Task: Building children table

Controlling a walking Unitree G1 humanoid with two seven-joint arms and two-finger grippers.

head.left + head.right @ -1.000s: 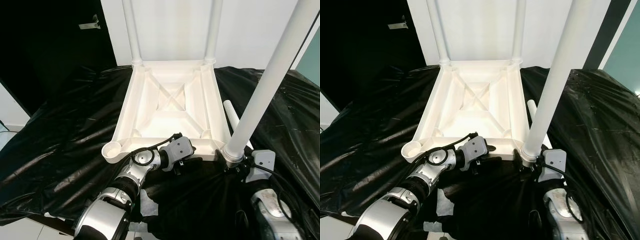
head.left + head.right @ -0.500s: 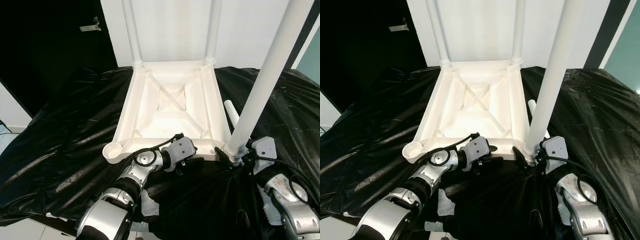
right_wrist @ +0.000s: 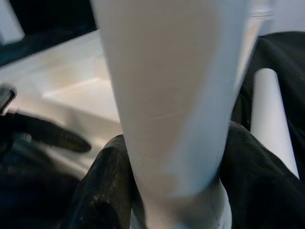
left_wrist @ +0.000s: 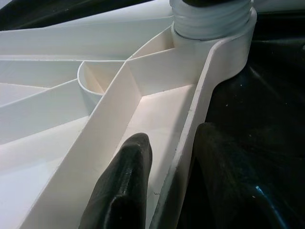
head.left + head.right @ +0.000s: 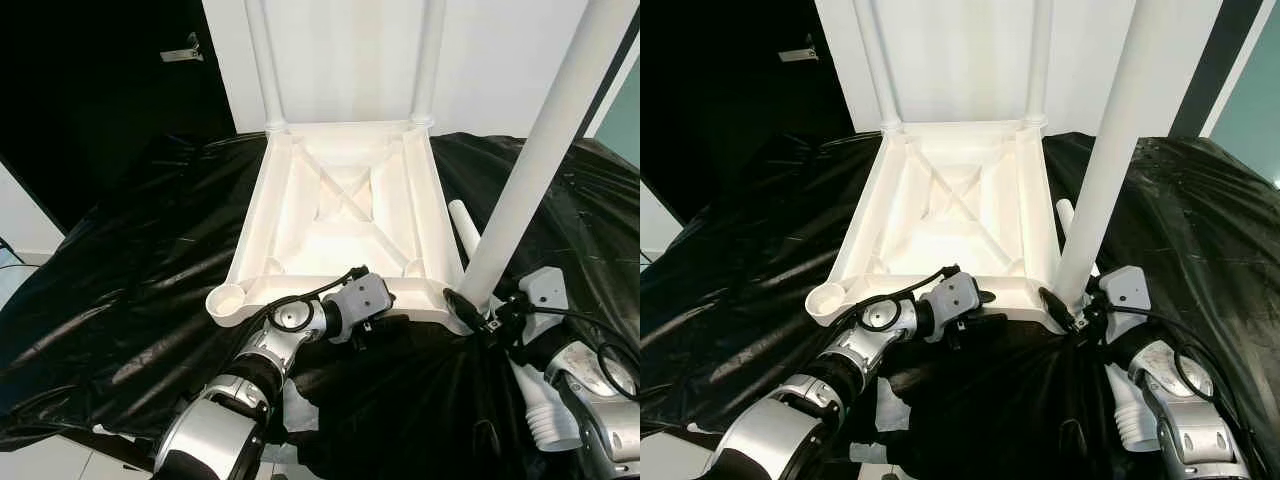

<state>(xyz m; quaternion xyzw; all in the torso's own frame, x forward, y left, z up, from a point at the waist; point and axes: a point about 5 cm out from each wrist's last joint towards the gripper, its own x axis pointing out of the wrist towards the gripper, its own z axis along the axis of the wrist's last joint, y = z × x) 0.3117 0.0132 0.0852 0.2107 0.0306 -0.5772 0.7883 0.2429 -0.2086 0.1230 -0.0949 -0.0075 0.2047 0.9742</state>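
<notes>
The white children's table (image 5: 340,215) lies upside down on a black plastic sheet. Two legs stand in its far corners. A third white leg (image 5: 530,180) rises at a slant from the near right corner, and my right gripper (image 5: 470,310) is shut on it just above its base; in the right wrist view the leg (image 3: 176,95) sits between the black fingers (image 3: 102,186). My left gripper (image 5: 385,322) is shut on the table's near rim (image 4: 190,119), one finger inside the wall and one outside. The near left socket (image 5: 228,300) holds nothing.
A loose white leg (image 5: 463,225) lies on the sheet along the table's right side. A white ribbed piece (image 5: 540,415) shows beside my right forearm. The black sheet (image 5: 130,280) covers the whole work surface; a white wall stands behind.
My right wrist has swung outward to the right around the leg's base, and the gripper now hides the leg's threaded collar. The left arm and the table have stayed put.
</notes>
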